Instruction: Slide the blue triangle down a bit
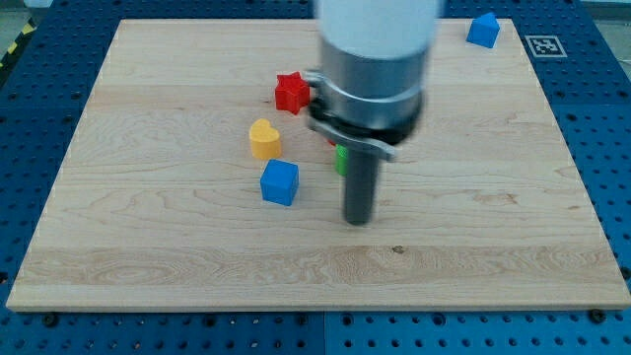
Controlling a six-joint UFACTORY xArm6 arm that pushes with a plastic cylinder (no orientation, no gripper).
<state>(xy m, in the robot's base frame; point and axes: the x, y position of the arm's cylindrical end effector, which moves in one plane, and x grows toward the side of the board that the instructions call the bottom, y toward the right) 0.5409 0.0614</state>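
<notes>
The blue triangle (483,30) lies near the board's top right corner. My tip (358,220) rests on the board near the middle, far below and to the left of the blue triangle and not touching it. The arm's body hides the board area above the tip. A blue cube (280,182) lies to the left of the tip, with a gap between them.
A green block (340,159) shows partly behind the rod, just left of it. A yellow heart (264,138) lies above the blue cube and a red star (291,92) above that. The wooden board (148,247) sits on a blue perforated table.
</notes>
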